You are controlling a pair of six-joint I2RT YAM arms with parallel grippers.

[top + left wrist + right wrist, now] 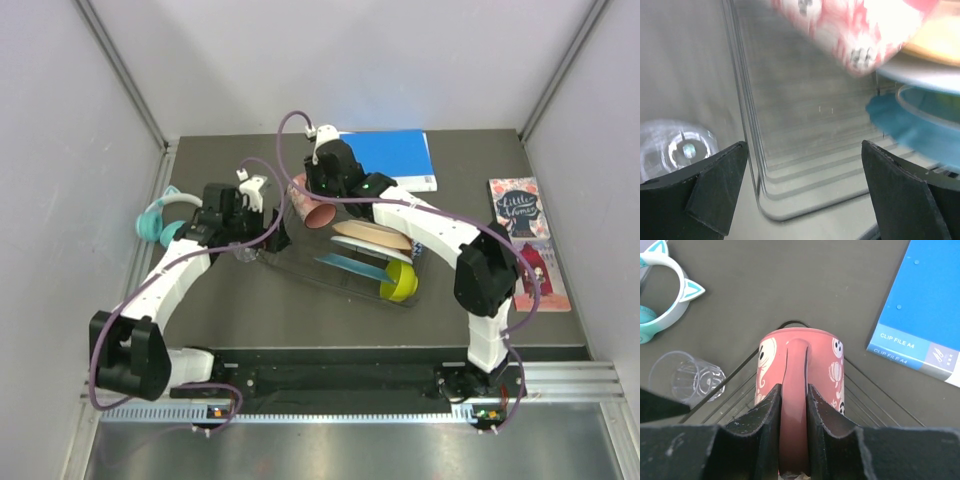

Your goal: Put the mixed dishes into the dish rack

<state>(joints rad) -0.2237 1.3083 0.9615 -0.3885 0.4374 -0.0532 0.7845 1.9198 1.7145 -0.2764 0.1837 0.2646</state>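
Note:
My right gripper point(794, 390) is shut on the handle of the pink mug point(826, 365) and holds it over the far left end of the black wire dish rack point(300, 262); the mug also shows in the top view point(316, 207). In the rack stand the peach plate point(372, 234), the white plate point(385, 253), the teal plate point(350, 266) and the yellow-green bowl point(398, 282). My left gripper point(805, 150) is open and empty over the rack's left corner point(771, 202). The clear cup point(680, 147) stands on the table just outside that corner, beside the left finger.
Teal cat-ear headphones point(160, 215) lie at the far left. A blue clip file point(395, 158) lies behind the rack. Two books point(522, 208) lie at the right edge. Grey walls close in both sides.

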